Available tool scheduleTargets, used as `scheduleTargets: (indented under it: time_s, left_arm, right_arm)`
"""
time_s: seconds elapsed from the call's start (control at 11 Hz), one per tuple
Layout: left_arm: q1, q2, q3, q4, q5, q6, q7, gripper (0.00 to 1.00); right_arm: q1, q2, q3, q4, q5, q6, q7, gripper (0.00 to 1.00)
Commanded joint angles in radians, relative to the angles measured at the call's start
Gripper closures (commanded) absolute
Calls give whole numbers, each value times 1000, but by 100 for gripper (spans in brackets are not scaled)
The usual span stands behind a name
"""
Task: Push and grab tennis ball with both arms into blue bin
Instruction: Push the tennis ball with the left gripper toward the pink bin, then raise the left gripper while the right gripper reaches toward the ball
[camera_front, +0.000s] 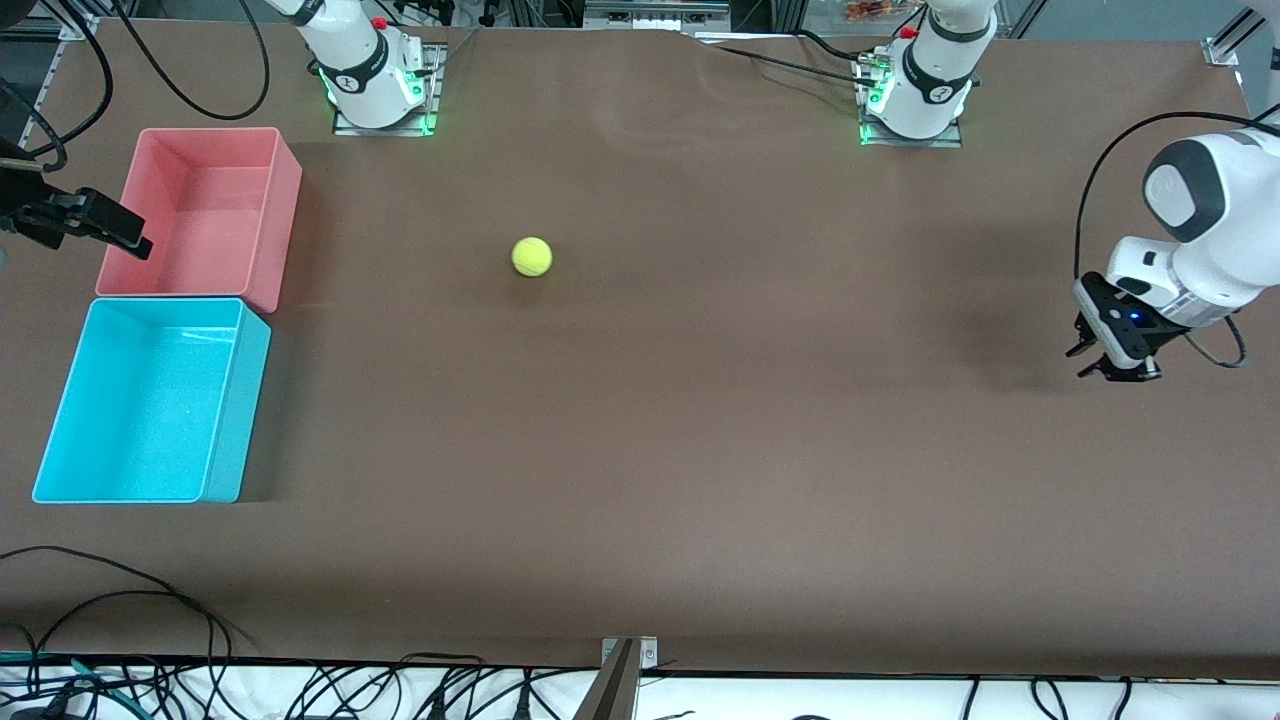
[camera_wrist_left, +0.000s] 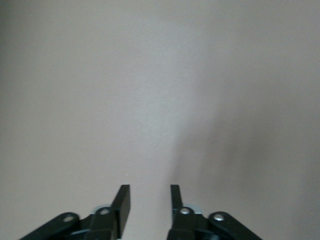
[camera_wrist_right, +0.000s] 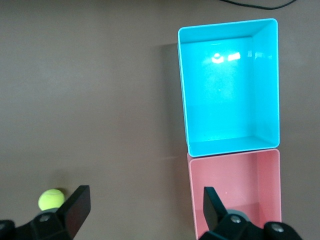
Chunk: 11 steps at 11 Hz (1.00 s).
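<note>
A wide brown table (camera_front: 700, 420) fills the front view, with tangled black cables (camera_front: 120, 640) along its lower edge and the two arm bases bolted near the top of the frame. The tennis ball (camera_front: 531, 256) sits alone on the bare tabletop, slightly above and toward the viewer's-left of the picture's center, touching nothing; in the right wrist view it shows as a small yellow-green ball (camera_wrist_right: 51, 200) in the lower left corner of the frame, beside one black finger. The blue bin (camera_front: 140, 400) rests at the left middle of the front picture, well apart from the ball, and nothing lies inside it. Just above it in the frame, touching or nearly touching its short wall, stands the pink bin (camera_front: 205, 215), likewise with nothing in it; the right wrist view shows the same pair, the blue one (camera_wrist_right: 227, 85) in the upper right and the pink one (camera_wrist_right: 235, 192) below it. The right gripper (camera_front: 120, 235) hangs at the left edge of the front picture, over the outer wall of the pink bin, its fingers spread wide and holding nothing. The left gripper (camera_front: 1110, 368) hangs over bare table at the right edge of the frame, well apart from the ball; its wrist view shows the two fingers (camera_wrist_left: 121, 202) parted by a moderate gap with only plain tabletop between them.
</note>
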Motion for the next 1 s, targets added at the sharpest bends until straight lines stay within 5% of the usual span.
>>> scheduleTargets:
  time_s: [0.0,0.37,0.91]
  left_arm:
    - [22,17,-5,97,-11,-67,-89,0]
    - [44,46,-5,223,-13,-156,-270,0]
    - [-49,46,8,419,-5,-449,-823,0]
  right_arm:
    - [0,-3,-1,53,-6,-69,-14,0]
    - [6,7,5,53,-4,-68,11,0]
    - [-3,79,2,54,31,-57,11,0]
